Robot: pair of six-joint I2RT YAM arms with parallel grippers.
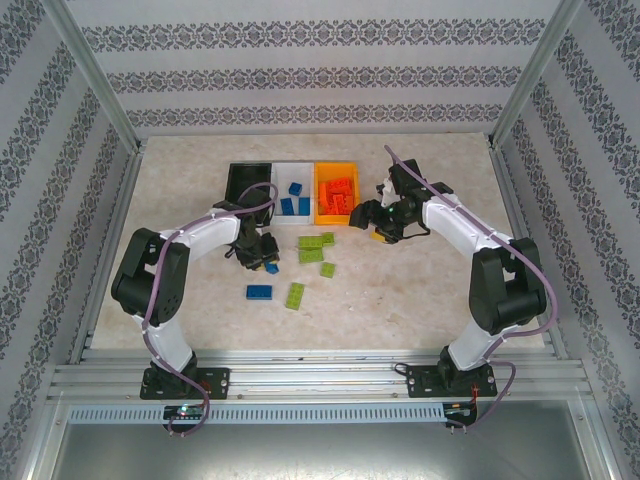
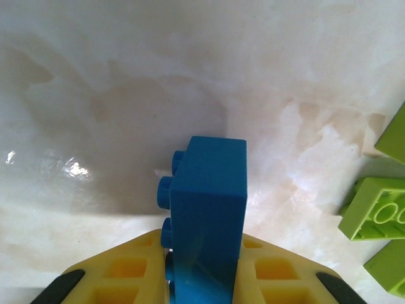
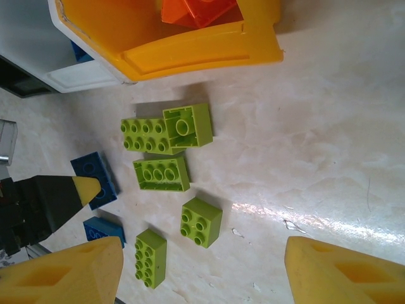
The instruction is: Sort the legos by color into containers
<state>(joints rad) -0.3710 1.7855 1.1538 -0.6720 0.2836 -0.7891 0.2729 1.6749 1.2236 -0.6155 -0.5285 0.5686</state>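
My left gripper (image 2: 202,256) is shut on a blue lego (image 2: 209,202), which stands on edge between the yellow fingers just above the table; from above, this gripper (image 1: 264,262) is left of the green legos. A second blue lego (image 1: 259,292) lies on the table. Several lime green legos (image 3: 200,221) lie loose left of my right gripper (image 3: 202,269), which hangs open and holds nothing. At the back stand the black container (image 1: 250,180), the white container (image 1: 292,172) with blue legos (image 1: 294,204), and the orange container (image 1: 322,212) with orange-red legos (image 1: 340,193).
My right gripper (image 1: 382,230) hovers just right of the orange container's (image 3: 209,47) front corner. More green legos (image 2: 380,215) lie right of my left gripper. Patterned walls and metal posts close in the table on three sides.
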